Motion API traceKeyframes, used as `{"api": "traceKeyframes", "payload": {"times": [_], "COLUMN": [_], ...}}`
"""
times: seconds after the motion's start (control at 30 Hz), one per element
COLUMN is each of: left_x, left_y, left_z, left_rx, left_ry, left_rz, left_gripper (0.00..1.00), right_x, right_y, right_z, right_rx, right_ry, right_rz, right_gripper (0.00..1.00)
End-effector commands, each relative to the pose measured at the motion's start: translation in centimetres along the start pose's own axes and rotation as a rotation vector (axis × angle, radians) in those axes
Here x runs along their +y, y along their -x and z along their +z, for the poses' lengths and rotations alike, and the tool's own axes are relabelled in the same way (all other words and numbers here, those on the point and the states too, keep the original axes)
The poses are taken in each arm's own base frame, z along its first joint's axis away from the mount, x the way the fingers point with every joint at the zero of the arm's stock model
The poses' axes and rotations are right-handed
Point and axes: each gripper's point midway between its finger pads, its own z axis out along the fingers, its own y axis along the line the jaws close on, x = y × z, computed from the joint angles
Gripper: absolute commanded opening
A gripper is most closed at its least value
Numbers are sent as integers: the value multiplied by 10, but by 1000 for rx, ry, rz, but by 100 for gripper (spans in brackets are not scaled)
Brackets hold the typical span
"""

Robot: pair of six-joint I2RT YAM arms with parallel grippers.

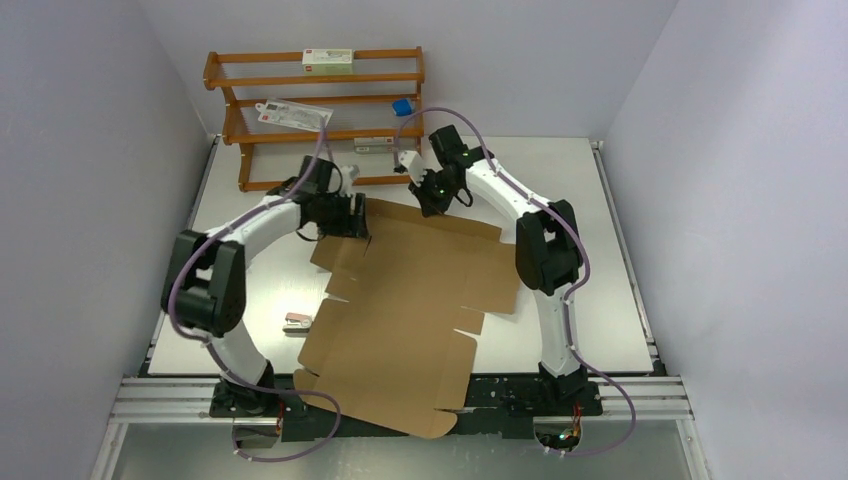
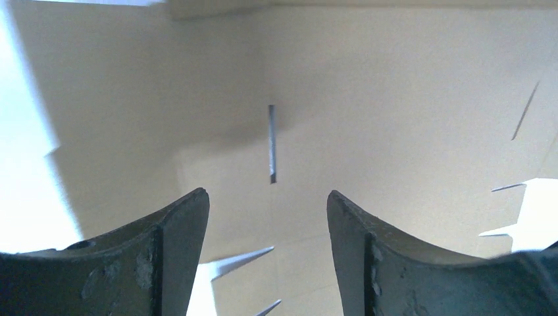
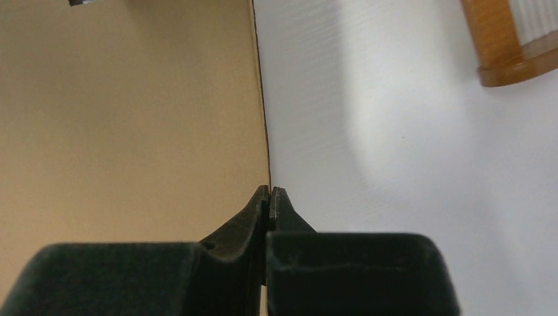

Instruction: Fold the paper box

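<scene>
The paper box (image 1: 410, 300) is a large flat brown die-cut cardboard sheet with flaps and slits; it lies on the white table (image 1: 600, 250), and its near end hangs over the front rail. My left gripper (image 1: 352, 218) is open over the sheet's far left corner. In the left wrist view (image 2: 268, 197) a narrow slit in the cardboard (image 2: 395, 99) lies just beyond the gap between its fingers. My right gripper (image 1: 428, 200) is at the sheet's far edge. In the right wrist view (image 3: 270, 191) it is shut on the cardboard's (image 3: 131, 118) edge.
An orange-brown wooden rack (image 1: 315, 110) stands at the back left, close behind both grippers; its foot shows in the right wrist view (image 3: 507, 46). It holds white cartons (image 1: 328, 61) and a blue item (image 1: 402, 106). A small stapler lies on the table left of the sheet.
</scene>
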Motion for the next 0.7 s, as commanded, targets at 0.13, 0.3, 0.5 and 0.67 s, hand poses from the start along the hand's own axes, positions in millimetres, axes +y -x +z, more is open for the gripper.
{"api": "traceKeyframes", "payload": {"times": [0.13, 0.3, 0.5, 0.67], "left_x": [8, 8, 3, 2], "left_y": [60, 76, 96, 115], "left_z": [-60, -68, -70, -64], "left_rx": [-267, -328, -432, -499], "left_ry": [-71, -118, -161, -184], "left_rz": [-22, -34, 26, 96], "left_gripper": [72, 72, 73, 73], "right_x": [-16, -15, -8, -5], "right_y": [12, 10, 13, 16], "right_z": [-17, -22, -35, -41], "right_rx": [73, 59, 16, -9], "right_ry": [-116, -147, -170, -182], "right_rz": [-195, -265, -318, -338], "right_gripper": [0, 0, 0, 0]}}
